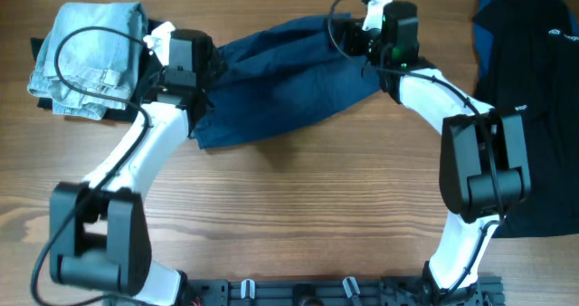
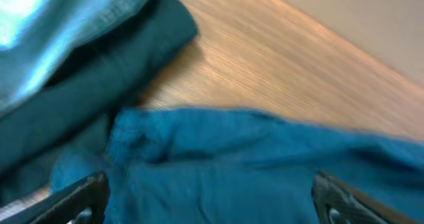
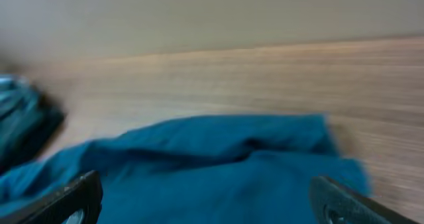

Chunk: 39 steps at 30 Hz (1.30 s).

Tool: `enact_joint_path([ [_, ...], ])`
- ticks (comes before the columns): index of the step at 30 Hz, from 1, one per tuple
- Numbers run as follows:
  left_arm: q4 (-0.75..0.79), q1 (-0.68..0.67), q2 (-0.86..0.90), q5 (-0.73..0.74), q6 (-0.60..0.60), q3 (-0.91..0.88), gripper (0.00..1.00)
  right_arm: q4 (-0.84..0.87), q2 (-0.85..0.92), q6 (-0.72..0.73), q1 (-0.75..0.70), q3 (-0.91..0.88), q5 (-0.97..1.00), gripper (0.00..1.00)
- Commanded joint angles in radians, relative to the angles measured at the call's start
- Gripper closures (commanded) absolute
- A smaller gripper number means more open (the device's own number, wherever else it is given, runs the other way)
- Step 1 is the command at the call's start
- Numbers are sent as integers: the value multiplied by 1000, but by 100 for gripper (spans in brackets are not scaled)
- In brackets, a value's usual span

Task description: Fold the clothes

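The dark navy-blue clothes (image 1: 280,80) lie stretched out across the far middle of the table, rumpled, running from lower left to upper right. My left gripper (image 1: 197,71) is over their left end. In the left wrist view its jaws (image 2: 212,204) are wide open, with the navy fabric (image 2: 252,164) lying between them. My right gripper (image 1: 373,42) is over the right end. In the right wrist view its jaws (image 3: 205,204) are also wide open, with the navy fabric (image 3: 218,164) between them. Neither gripper is closed on the cloth.
A folded pale blue denim piece (image 1: 90,57) lies on a dark cloth at the far left, just beside my left gripper; it also shows in the left wrist view (image 2: 40,25). A black garment with small white logos (image 1: 534,71) lies at the right edge. Bare wooden table (image 1: 298,206) is in front.
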Motion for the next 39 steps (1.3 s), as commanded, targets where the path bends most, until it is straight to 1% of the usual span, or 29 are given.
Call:
enact_joint_path([
  [1, -77, -22, -12, 182, 112, 16, 5, -99, 0, -75, 14, 30, -135, 0],
  [3, -77, -44, 6, 233, 216, 16, 6, -177, 0, -81, 13, 30, -135, 0],
  [4, -68, -60, 17, 263, 299, 16, 7, -210, 0, -81, 13, 30, -135, 0],
  [5, -63, -71, 23, 269, 351, 16, 8, -230, 0, -81, 13, 30, -135, 0],
  [7, -56, -92, 48, 269, 447, 16, 9, -266, 0, -81, 12, 30, -134, 0],
  [9, -57, -97, 89, 274, 504, 16, 10, -300, 0, -81, 12, 30, -119, 0],
  [13, -56, -97, 162, 340, 508, 16, 16, -340, 0, -80, 12, 30, -80, 0],
  [15, -35, -96, 208, 340, 508, 16, 23, -346, 0, -80, 12, 30, -73, 0],
  [17, -5, -96, 228, 335, 507, 16, 40, -346, 0, -80, 12, 30, -66, 0],
  [18, 18, -96, 233, 323, 507, 16, 45, -346, 0, -81, 12, 30, -64, 0],
  [20, 78, -94, 235, 257, 506, 16, 48, -347, 0, -80, 12, 30, -59, 0],
  [21, 124, -93, 235, 214, 506, 16, 48, -346, 0, -81, 12, 30, -59, 0],
  [23, 261, -84, 235, 112, 506, 16, 41, -346, 0, -78, 13, 30, -59, 0],
  [26, 438, -43, 235, 1, 506, 16, 38, -350, 0, -77, 13, 30, -76, 0],
  [27, 468, -27, 235, 2, 506, 16, 38, -352, 0, -78, 13, 30, -82, 0],
  [29, 502, 6, 235, 3, 494, 17, 34, -361, 0, -78, 13, 30, -82, 0],
  [30, 492, 15, 233, 3, 473, 19, 28, -362, 0, -81, 13, 30, -82, 0],
  [31, 446, 17, 225, 10, 445, 23, 24, -361, 0, -82, 13, 30, -78, 0],
  [33, 341, 7, 205, 29, 418, 33, 20, -359, 0, -87, 13, 30, -34, 0],
  [34, 272, -6, 186, 29, 398, 38, 16, -362, 0, -107, 13, 30, -1, 0],
  [37, 115, -46, 116, 29, 340, 40, 13, -391, 0, -111, 13, 30, 110, 0],
  [39, 22, -82, 56, 32, 329, 40, 13, -380, 0, -148, 12, 30, 117, 1],
])
